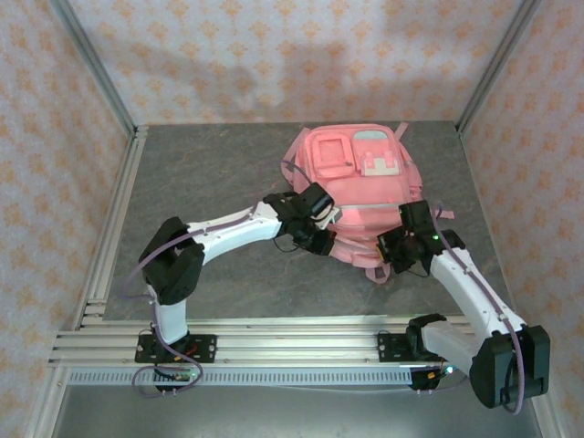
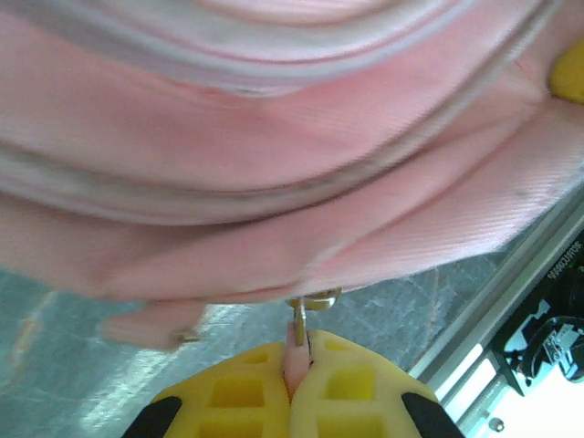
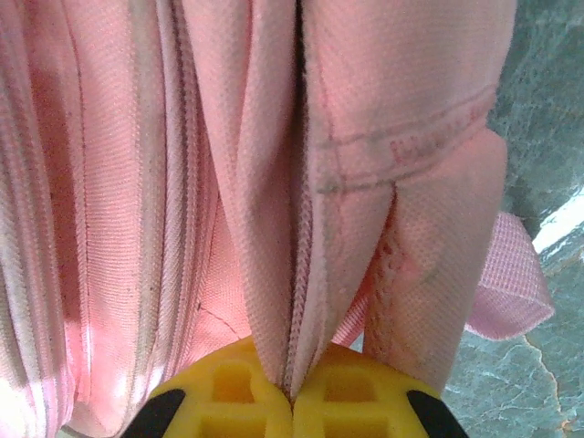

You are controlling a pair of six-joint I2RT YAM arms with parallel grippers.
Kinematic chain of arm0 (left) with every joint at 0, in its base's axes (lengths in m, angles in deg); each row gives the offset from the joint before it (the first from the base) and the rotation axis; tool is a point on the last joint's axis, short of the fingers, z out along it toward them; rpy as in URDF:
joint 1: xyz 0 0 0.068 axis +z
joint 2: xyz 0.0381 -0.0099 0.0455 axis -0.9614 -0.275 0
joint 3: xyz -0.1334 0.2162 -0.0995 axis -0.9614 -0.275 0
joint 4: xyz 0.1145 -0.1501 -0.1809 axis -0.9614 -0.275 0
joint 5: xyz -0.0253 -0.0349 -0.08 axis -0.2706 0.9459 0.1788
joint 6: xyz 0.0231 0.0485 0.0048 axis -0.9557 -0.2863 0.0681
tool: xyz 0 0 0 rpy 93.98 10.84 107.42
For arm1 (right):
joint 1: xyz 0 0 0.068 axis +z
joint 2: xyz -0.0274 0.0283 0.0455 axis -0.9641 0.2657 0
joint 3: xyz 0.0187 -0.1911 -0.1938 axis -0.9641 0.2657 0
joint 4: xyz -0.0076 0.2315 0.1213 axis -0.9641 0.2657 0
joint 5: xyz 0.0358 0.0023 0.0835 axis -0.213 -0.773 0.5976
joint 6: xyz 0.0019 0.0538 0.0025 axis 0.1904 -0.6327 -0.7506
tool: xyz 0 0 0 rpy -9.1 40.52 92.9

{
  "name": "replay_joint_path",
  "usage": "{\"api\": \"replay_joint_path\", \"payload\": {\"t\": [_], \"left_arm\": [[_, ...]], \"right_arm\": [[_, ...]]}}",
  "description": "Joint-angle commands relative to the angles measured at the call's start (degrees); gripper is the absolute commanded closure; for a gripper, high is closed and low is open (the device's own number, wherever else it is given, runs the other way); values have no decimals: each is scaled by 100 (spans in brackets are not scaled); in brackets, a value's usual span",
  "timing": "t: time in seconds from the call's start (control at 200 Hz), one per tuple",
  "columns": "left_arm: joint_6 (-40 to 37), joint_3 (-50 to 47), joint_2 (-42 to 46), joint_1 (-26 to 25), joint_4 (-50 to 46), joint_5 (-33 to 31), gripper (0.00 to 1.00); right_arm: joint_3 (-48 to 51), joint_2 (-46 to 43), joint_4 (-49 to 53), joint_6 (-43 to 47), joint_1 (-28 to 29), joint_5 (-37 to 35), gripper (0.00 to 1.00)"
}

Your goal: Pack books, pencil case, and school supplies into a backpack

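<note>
**Inspector:** While the pink backpack [image 1: 358, 182] lies flat toward the far middle of the table [image 1: 201, 182], pockets up, the left gripper [image 2: 299, 370] has its fingers pressed together on the zipper pull [image 2: 298, 339] at the bag's near edge.

**Assessor:** And the right gripper [image 3: 292, 391]?

**Inspector:** Pinching a fold of fabric [image 3: 274, 301] beside the zipper seam [image 3: 294, 228]. Risk, in my judgement: a skewed tug slips the small pull free, or the fabric hold gives and the bag drags.
</note>
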Motion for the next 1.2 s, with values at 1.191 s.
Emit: {"api": "replay_joint_path", "payload": {"t": [1.191], "left_arm": [[925, -1633, 1263, 2302, -500, -2501, 100]], "right_arm": [[-1162, 2232, 341, 2846, 2121, 214, 94]]}}
